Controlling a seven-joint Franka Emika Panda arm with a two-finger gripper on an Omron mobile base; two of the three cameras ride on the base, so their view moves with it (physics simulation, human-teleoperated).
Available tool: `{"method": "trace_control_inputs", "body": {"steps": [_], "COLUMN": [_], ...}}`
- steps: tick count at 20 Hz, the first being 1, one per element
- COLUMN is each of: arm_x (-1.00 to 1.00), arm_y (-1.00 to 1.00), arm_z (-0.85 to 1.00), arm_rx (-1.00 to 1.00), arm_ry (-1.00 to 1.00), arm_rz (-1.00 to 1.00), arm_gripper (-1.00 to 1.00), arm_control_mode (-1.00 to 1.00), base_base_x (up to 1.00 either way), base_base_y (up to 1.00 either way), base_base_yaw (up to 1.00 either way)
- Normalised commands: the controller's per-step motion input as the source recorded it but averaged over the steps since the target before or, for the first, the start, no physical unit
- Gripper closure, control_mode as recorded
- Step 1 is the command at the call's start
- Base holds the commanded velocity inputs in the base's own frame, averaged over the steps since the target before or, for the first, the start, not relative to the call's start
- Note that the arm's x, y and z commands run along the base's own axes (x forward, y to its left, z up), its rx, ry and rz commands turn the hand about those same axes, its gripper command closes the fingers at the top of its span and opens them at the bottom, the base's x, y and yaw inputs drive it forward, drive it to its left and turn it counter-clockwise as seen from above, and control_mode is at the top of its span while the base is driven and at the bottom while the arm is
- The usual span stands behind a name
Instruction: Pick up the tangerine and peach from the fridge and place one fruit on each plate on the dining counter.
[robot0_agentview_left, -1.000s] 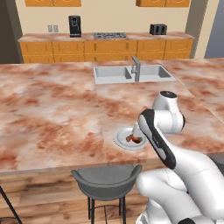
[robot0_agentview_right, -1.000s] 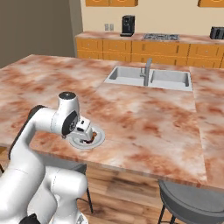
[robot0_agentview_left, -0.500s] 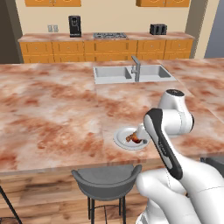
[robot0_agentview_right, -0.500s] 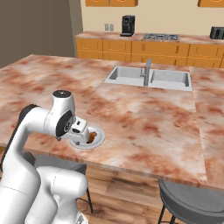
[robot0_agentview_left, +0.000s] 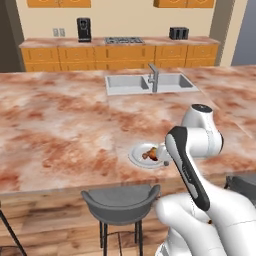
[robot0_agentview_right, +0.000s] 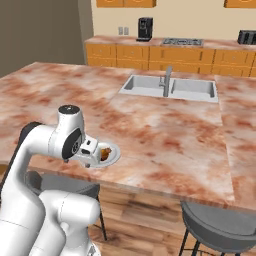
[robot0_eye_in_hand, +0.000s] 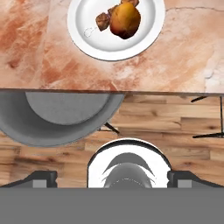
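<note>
The robot's arm is pulling back and lifting away from the plate on the table. The peach is sitting on the plate, with nothing holding it now.

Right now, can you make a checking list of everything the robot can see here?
Surface: pink-brown marbled counter, with a sink set in it.
Job's things: one plate near the counter's front edge, holding a red-orange fruit with a yellow patch, likely the peach, plus a small brown bit beside it.
Clutter: nothing seen.
Hand: finger tips wide apart, holding nothing, above the floor off the counter's edge.
Cables: nothing seen.
Surroundings: grey stool, wood floor, wall counter with coffee machine.
</note>
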Motion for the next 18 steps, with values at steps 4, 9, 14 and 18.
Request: {"method": "trace_control_inputs", "body": {"steps": [4, 9, 14, 18], "arm_x": [0.00, 0.00, 0.00, 0.00], "arm_y": [0.00, 0.00, 0.00, 0.00], "arm_z": [0.00, 0.00, 0.00, 0.00], "arm_rx": [0.00, 0.00, 0.00, 0.00], "arm_ry": [0.00, 0.00, 0.00, 0.00], "arm_rz": [0.00, 0.00, 0.00, 0.00], "arm_gripper": [-1.00, -1.00, -1.00, -1.00], "arm_control_mode": [1.00, 1.00, 1.00, 1.00], "base_base_x": [-0.42, 0.00, 0.00, 0.00], "base_base_y": [0.00, 0.09, 0.02, 0.00], "base_base_yaw": [-0.47, -0.98, -1.00, -1.00]}}
